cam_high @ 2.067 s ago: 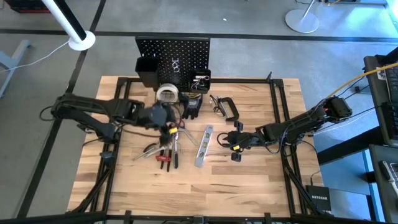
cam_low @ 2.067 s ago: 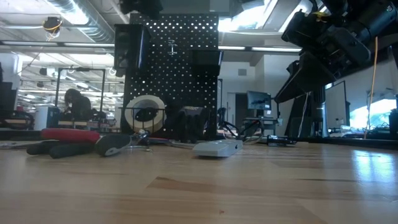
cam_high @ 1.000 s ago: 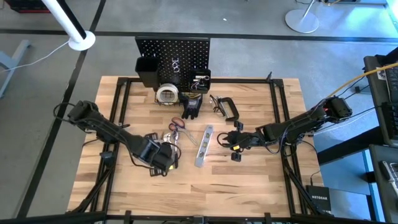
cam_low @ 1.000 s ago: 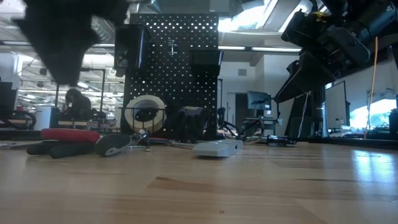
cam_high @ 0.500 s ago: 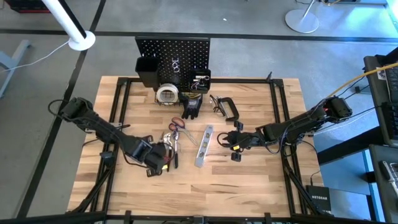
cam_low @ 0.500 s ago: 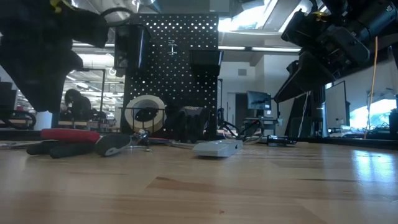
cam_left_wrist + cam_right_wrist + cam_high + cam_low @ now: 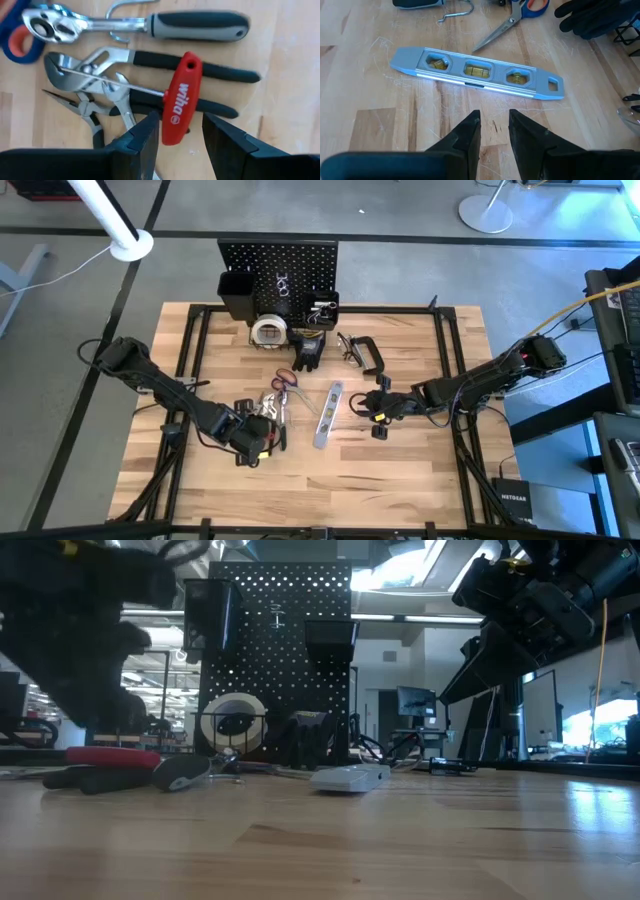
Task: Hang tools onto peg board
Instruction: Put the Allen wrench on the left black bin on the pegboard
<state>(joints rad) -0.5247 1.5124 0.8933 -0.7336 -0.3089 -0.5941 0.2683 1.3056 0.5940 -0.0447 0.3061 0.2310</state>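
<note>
Left gripper (image 7: 179,137) low over a pile of tools on the wooden table (image 7: 400,470), fingers (image 7: 142,137) spread apart with the red T-handle key (image 7: 178,100) between them, maybe not touching it yet. Right gripper (image 7: 494,131) hanging just to the right of the silver level (image 7: 477,71), fingers a little apart and holding nothing. Peg board (image 7: 278,262) standing at the far edge, tape roll (image 7: 268,331) and black gloves (image 7: 309,351) just before it.

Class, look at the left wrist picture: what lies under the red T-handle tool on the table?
Under the red T-handle tool lie the black handles of the pliers, crossed by its thin shaft. The left gripper hovers open around the handle's near end, and its fingers hide the table below it.
</note>
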